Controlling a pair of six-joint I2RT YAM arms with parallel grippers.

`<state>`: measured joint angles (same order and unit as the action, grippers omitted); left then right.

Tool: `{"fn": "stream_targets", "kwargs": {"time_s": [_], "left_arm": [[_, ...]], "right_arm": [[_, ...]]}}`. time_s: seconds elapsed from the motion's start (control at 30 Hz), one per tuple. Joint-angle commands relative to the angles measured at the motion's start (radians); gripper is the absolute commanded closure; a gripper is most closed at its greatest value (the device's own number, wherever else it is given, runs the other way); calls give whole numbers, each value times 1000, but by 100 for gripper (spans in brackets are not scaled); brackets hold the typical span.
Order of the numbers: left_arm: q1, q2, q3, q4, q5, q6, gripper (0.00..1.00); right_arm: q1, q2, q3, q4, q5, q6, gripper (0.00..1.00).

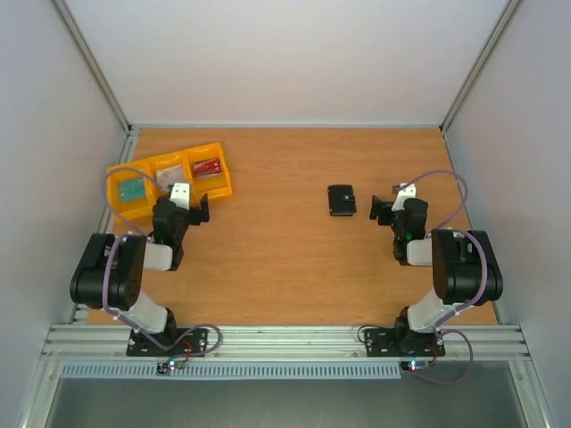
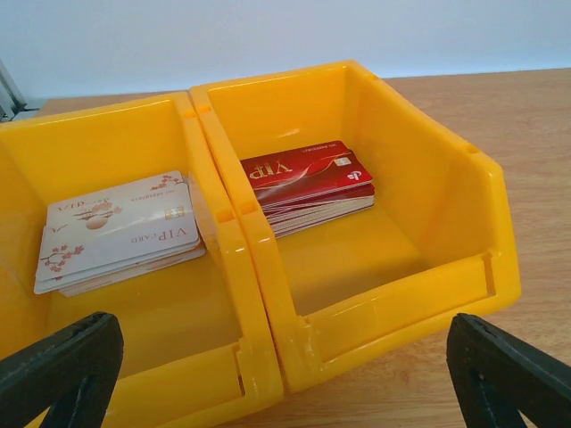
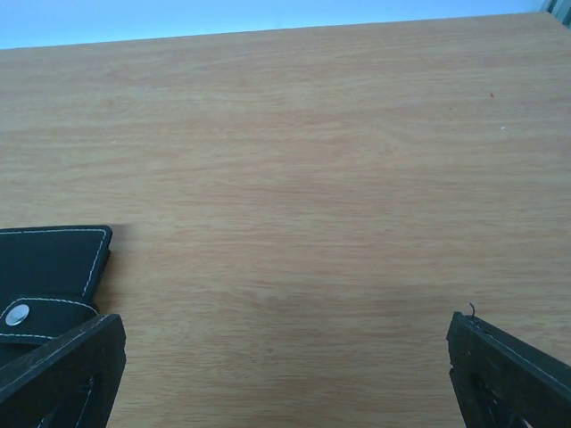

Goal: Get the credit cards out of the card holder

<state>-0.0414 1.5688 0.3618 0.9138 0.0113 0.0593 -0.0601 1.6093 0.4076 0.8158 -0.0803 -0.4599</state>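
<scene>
Card holder [image 1: 342, 200] is folded shut w/ its snap strap across it, lying flat on the wooden table [image 1: 285, 267], right of the middle and a bit toward the far edge. R gripper [image 1: 378, 210] sits just beside it on the right, not touching, jaws wide apart w/ nothing between them. In the right wrist view only a corner of the holder shows, at lower left.

L gripper [image 1: 204, 210] is over on the left half of the table, jaws also wide apart & empty, facing the yellow bins [image 2: 401, 308]. There are 3 bins in a row near the far left corner. One has a stack of red VIP cards [image 2: 308, 183], the next a stack of whitish VIP cards [image 2: 116, 232], and the leftmost a teal card [image 1: 132, 189]. Bins and holder are well apart.
</scene>
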Motion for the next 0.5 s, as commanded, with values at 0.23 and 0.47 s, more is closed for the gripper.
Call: {"fn": "stream_targets", "kwargs": {"time_s": [0.23, 0.47], "left_arm": [[-1, -7, 17, 37, -8, 2, 1], [-1, -7, 17, 36, -7, 2, 1]], "right_arm": [[-4, -18, 19, 7, -6, 13, 1], [-3, -177, 128, -289, 35, 30, 1]]}}
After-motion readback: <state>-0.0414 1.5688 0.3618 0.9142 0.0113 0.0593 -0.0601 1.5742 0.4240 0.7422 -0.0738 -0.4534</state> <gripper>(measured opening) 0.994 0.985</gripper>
